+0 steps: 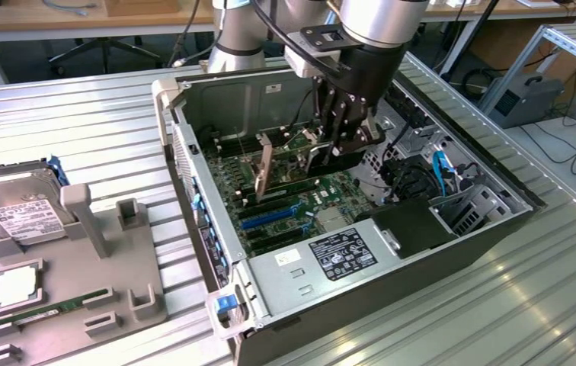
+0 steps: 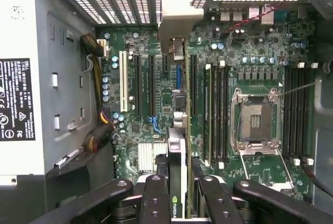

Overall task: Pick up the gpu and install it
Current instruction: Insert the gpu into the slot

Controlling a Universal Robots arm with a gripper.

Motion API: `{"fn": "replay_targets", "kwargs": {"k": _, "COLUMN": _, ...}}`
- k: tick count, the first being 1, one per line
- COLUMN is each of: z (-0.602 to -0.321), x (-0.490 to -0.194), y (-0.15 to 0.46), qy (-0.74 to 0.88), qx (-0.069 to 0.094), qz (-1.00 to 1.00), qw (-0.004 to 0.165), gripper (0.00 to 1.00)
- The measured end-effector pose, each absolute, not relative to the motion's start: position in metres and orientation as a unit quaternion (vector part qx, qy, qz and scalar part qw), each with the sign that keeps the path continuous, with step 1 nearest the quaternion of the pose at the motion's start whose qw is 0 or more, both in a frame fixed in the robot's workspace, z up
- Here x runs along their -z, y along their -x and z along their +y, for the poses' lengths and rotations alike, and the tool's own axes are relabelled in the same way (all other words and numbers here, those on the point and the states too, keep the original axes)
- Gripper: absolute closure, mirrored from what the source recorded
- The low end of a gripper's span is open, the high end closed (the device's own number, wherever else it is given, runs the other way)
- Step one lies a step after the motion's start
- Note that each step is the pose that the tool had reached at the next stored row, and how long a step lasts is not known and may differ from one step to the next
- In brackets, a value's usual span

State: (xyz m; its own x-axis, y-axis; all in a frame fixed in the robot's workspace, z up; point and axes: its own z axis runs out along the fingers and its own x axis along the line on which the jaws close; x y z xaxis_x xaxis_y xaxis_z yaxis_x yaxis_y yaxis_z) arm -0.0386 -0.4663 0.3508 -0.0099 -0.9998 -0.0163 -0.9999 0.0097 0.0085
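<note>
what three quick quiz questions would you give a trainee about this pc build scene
1. True or false: the gripper is shut on the gpu.
2. Where is the gpu?
A. lying on the grey holder beside the case
B. inside the open computer case, over the motherboard
C. resting on top of the labelled power supply
3. Fill the gap: the hard drive sits on the grey holder at the exterior view's ____.

Key: 1 true; 2 B; 3 left
</note>
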Motion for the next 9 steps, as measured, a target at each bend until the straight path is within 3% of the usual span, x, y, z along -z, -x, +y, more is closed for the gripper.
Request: {"fn": "replay_targets", "kwargs": {"k": 9, "z": -0.466, "x": -0.335, "y": 0.040, "qy": 0.704, "qx": -0.009, "qz": 0.711, "qw": 0.003, "gripper": 0.73}}
